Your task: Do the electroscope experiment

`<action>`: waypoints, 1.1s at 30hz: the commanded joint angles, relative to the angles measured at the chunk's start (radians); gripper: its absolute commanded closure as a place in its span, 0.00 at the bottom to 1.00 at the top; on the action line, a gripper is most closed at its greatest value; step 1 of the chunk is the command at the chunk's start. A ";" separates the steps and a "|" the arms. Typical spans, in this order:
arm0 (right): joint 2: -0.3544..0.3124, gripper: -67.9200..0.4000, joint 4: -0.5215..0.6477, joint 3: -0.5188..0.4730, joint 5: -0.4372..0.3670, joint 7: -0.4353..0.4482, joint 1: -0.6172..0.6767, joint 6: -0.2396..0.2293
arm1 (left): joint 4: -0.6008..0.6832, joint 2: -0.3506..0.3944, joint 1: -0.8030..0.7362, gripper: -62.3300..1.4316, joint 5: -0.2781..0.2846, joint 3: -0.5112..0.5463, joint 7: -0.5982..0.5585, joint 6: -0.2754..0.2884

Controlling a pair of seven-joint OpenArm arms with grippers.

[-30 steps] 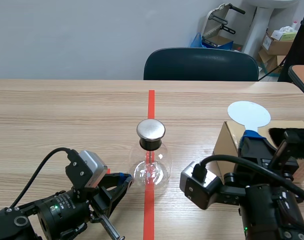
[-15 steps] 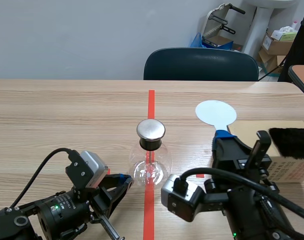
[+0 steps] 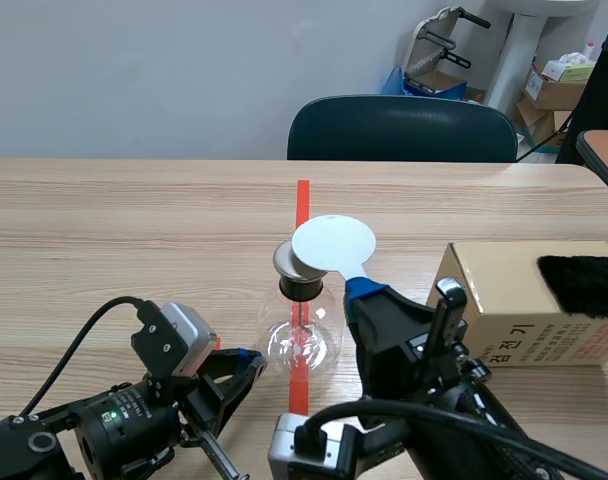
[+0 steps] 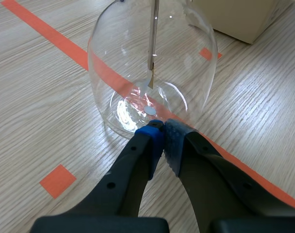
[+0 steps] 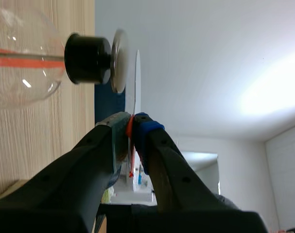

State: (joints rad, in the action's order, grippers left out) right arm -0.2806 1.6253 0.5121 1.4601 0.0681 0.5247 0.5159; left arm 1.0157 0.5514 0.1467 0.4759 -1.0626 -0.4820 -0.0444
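Table (image 3: 134, 230): electroscope flask (image 3: 302, 340) at centre on the tape line, its cap (image 3: 287, 262) uppermost; box (image 3: 524, 315) to the flask's right, apart from it, with a fur piece (image 3: 582, 285) on the box's right end; chair (image 3: 401, 128) behind the far edge. Left gripper (image 3: 246, 368) low at the flask's near left, fingers together, tips at the foot of the glass. Right gripper (image 3: 369, 295) just right of the flask's neck, paddle (image 3: 333, 243) pinched by its handle between the fingers, the paddle's disc close over the cap; contact cannot be told.

electroscope (image 3: 302, 335): clear flask, upright on tape (image 3: 302, 200) | white disc wand (image 3: 333, 243): just over metal cap (image 3: 284, 263)
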 commanded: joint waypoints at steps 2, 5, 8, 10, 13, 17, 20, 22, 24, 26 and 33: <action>-0.013 0.98 0.017 -0.002 0.001 0.029 -0.006 0.014 | 0.009 -0.005 0.000 0.93 -0.001 0.005 -0.014 0.002; -0.013 0.98 0.017 -0.002 0.001 0.058 -0.006 0.014 | 0.009 -0.005 0.000 0.93 -0.001 0.005 -0.014 0.002; -0.013 0.98 0.017 -0.002 0.001 0.076 -0.006 0.014 | 0.009 -0.005 0.000 0.93 -0.001 0.005 -0.014 0.002; -0.013 0.98 0.017 -0.002 0.001 0.078 -0.006 0.014 | 0.009 -0.005 0.000 0.93 -0.001 0.005 -0.014 0.002; -0.013 0.98 0.017 -0.002 0.001 0.078 -0.006 0.014 | 0.009 -0.005 0.000 0.93 -0.001 0.005 -0.014 0.002; -0.013 0.98 0.017 -0.002 0.001 0.077 -0.006 0.014 | 0.009 -0.005 0.000 0.93 -0.001 0.005 -0.014 0.002; -0.013 0.98 0.017 -0.002 0.001 0.077 -0.006 0.014 | 0.009 -0.005 0.000 0.93 -0.001 0.005 -0.014 0.002; -0.013 0.98 0.017 -0.002 0.001 0.077 -0.006 0.014 | 0.009 -0.005 0.000 0.93 -0.001 0.005 -0.014 0.002; -0.013 0.98 0.017 -0.002 0.001 0.076 -0.006 0.014 | 0.009 -0.005 0.000 0.93 -0.001 0.005 -0.014 0.002; -0.013 0.98 0.017 -0.002 0.001 0.067 -0.006 0.014 | 0.009 -0.005 0.000 0.93 -0.001 0.005 -0.014 0.002; -0.013 0.98 0.017 -0.002 0.001 -0.063 -0.006 0.014 | 0.009 -0.005 0.000 0.93 -0.001 0.005 -0.014 0.002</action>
State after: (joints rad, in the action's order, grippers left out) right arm -0.2806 1.6253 0.5121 1.4601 0.0204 0.5247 0.5159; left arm 1.0157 0.5514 0.1467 0.4759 -1.0626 -0.4820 -0.0444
